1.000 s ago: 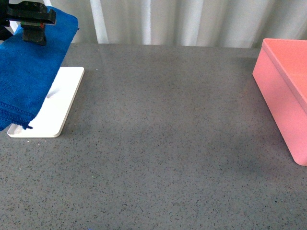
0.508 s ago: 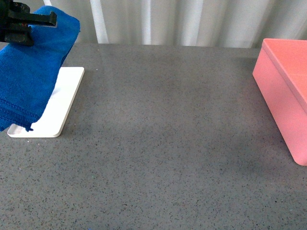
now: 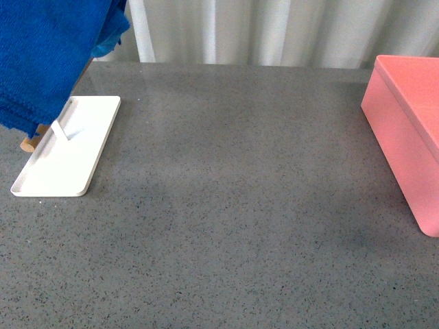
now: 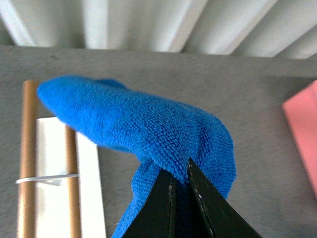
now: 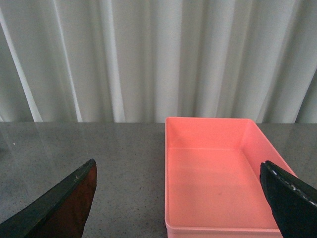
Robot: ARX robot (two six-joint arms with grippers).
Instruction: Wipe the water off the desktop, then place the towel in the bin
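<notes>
My left tool is pressed together on a fold of the towel. The two black tips meet with blue pile bunched between them, and the cloth drapes away on both sides. Pinching a fold rather than an edge puts the bulk below the grip, so it should drop as a pad I can press flat.

In the front view the towel hangs at the far left, clear of the counter and above the white tray. Its lower hem is just over the tray's far edge, and the tool itself is out of that view. The wrist view shows the tray's wooden rods under the cloth. I judge the towel is held this high so that it clears them.

My right tool is spread wide and holds nothing. It looks down into the bin, which appears empty and stands at the right edge of the counter, well apart from the towel. That arm seems parked there to leave the middle free.

I cannot make out any water on the speckled grey surface, only faint darker patches near the centre. So the wiping is not yet done. My next move would be to carry the towel over the open middle and lower it until the cloth lies on the surface.
</notes>
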